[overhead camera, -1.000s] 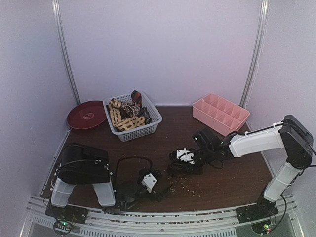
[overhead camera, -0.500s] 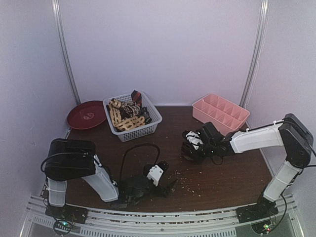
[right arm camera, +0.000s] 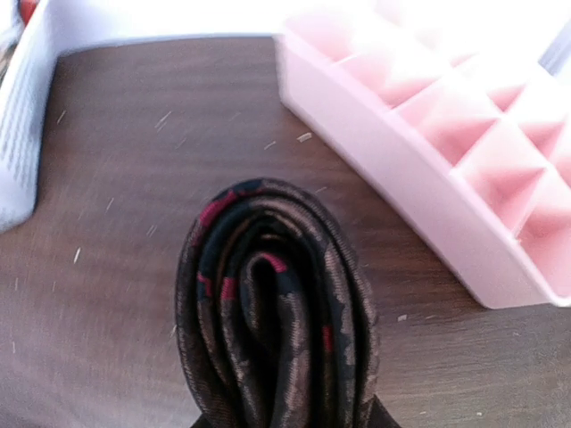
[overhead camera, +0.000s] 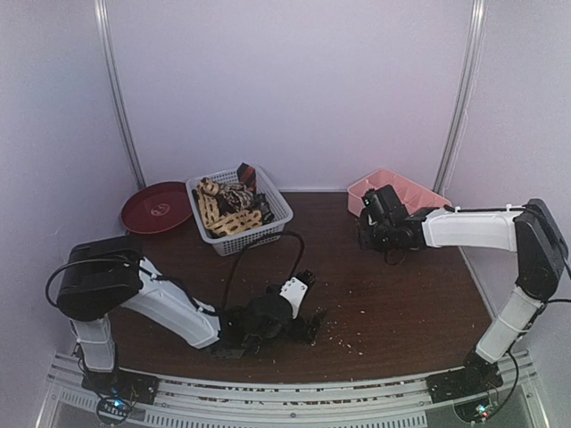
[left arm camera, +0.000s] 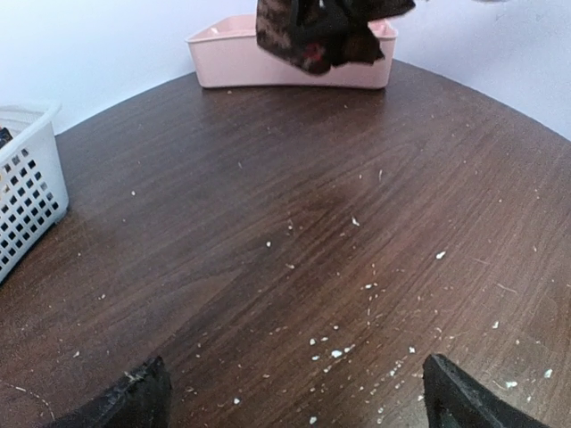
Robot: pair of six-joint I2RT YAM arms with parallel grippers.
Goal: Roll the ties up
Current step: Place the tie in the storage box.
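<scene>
A rolled dark brown tie (right arm camera: 277,303) with small red marks is clamped upright in my right gripper (right arm camera: 281,417), just above the table beside the pink divided organizer (right arm camera: 446,152). In the top view that gripper (overhead camera: 368,234) is at the organizer's (overhead camera: 419,198) near left corner. The same roll shows in the left wrist view (left arm camera: 321,31) in front of the organizer (left arm camera: 241,67). More ties (overhead camera: 227,209), tan patterned, dark and one dark red, lie in the white basket (overhead camera: 259,234). My left gripper (overhead camera: 308,325) is open and empty low over the table front, fingers (left arm camera: 134,401) wide apart.
A dark red plate (overhead camera: 156,207) lies at the back left, beside the basket. Small white crumbs (left arm camera: 357,330) are scattered on the brown table in front of my left gripper. The basket's corner (left arm camera: 22,205) is at that view's left edge.
My right gripper has carried the rolled tie from the table's middle back and right to the pink organizer. My left arm has stretched out to the right along the front.
</scene>
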